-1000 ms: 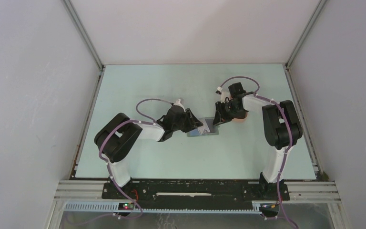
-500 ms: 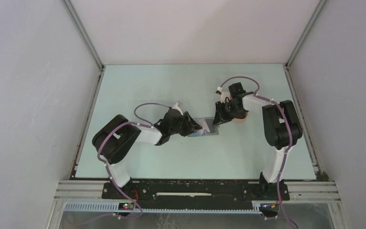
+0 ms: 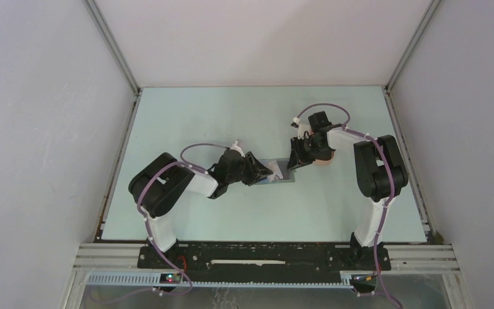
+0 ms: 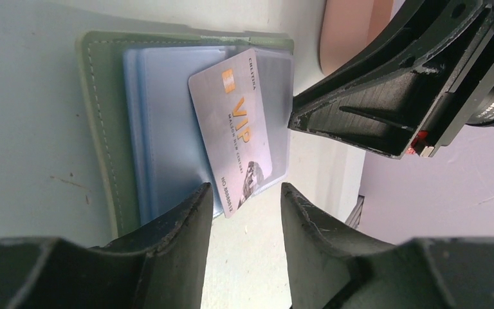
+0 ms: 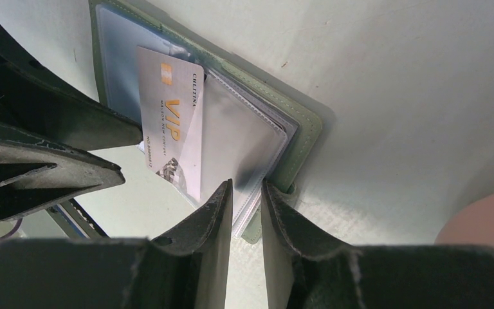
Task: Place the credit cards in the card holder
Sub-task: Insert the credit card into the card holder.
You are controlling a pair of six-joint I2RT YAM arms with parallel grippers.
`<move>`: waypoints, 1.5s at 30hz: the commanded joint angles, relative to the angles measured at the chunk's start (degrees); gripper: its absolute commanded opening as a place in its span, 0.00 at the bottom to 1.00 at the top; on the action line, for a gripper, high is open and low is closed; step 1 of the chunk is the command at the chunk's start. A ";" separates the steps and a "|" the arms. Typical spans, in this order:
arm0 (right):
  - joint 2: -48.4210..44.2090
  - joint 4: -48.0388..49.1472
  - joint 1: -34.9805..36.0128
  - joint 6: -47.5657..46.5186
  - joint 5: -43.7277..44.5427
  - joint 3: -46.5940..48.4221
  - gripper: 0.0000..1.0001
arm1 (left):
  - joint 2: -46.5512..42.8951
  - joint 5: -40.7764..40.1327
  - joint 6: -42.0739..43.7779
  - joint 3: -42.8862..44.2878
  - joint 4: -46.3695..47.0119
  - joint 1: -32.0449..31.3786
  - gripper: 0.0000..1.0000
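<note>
In wrist views alone, the card (image 4: pixel 241 141) reads VIP.

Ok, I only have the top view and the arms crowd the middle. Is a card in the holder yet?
Observer: Not fully. The left wrist view shows a silver VIP card lying askew on the open holder, one corner past its edge.
Operator: Is the left tool gripping it?
Observer: No. The left tool is open, its fingers standing apart on either side of that corner.
Operator: And the right tool?
Observer: Its own wrist view shows the right tool nearly shut, seemingly pinching the holder's edge.
</note>
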 commanded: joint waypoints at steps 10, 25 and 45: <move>0.82 -1.05 0.01 0.59 -0.96 1.50 0.31 | 6.17 2.65 -6.37 -4.84 13.53 1.65 0.49; 0.82 -1.03 -0.02 0.59 -1.14 1.50 0.30 | 10.19 4.08 -7.59 -3.90 19.17 3.65 0.42; 1.26 -1.46 0.08 0.30 -1.41 1.85 0.30 | 13.29 5.16 -6.37 -1.05 23.03 4.33 0.26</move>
